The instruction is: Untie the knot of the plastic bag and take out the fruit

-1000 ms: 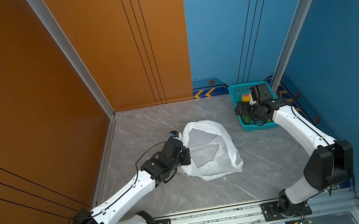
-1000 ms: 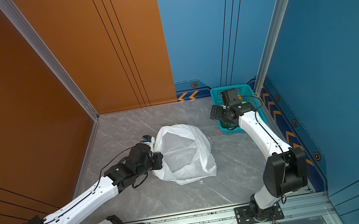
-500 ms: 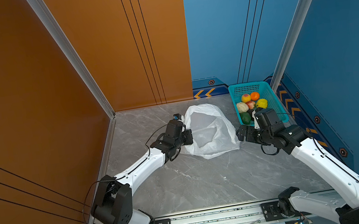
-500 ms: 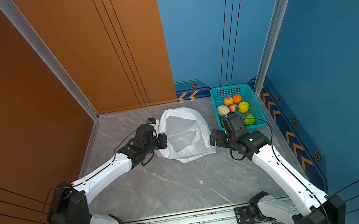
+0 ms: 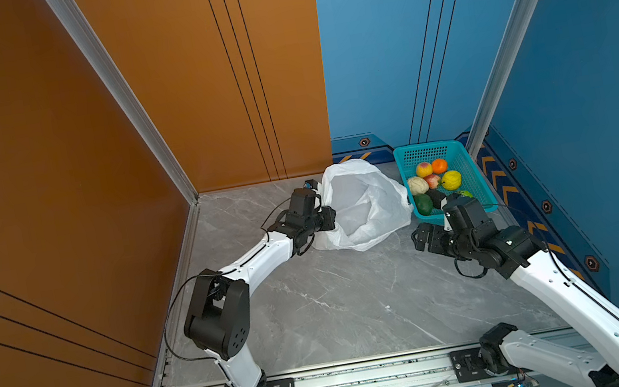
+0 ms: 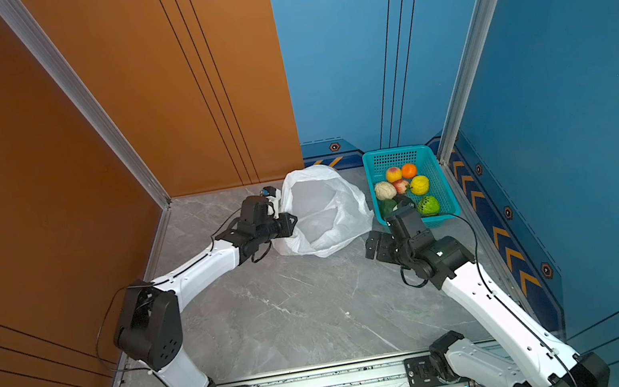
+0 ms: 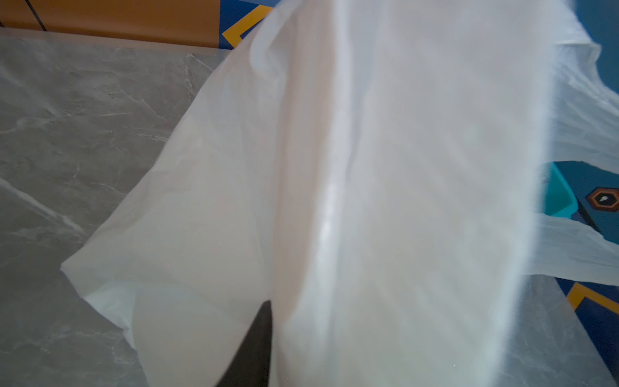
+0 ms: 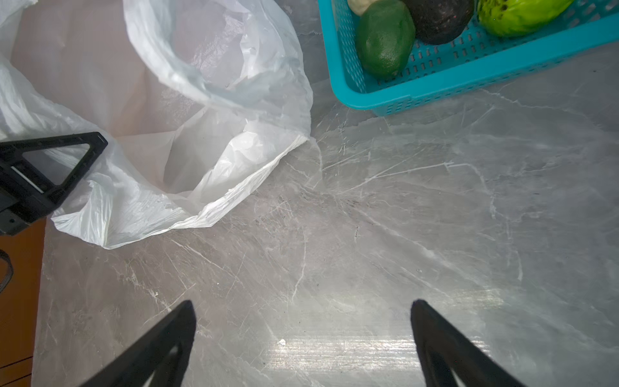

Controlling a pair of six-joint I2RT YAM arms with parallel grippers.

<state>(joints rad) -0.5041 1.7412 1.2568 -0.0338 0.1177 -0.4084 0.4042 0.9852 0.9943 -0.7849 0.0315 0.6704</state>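
The thin, translucent white plastic bag (image 5: 368, 202) lies farther back than a second ago, slack and open-mouthed near the back wall (image 5: 363, 68), just beside the teal perforated basket (image 5: 429, 151). My right gripper (image 8: 301, 303) has drawn off that basket, jaws spread wide over bare grey marble (image 8: 368, 217). My left gripper (image 5: 326, 219) sits at the bag's rim. Film covers it, so I cannot tell its grip. Eight toy fruit (image 5: 433, 183) fill the basket.

The left gripper (image 5: 329, 216) is touching an open white plastic bag (image 5: 364, 202); fruit (image 5: 433, 181) is sitting in a teal basket (image 5: 427, 151) beside it.
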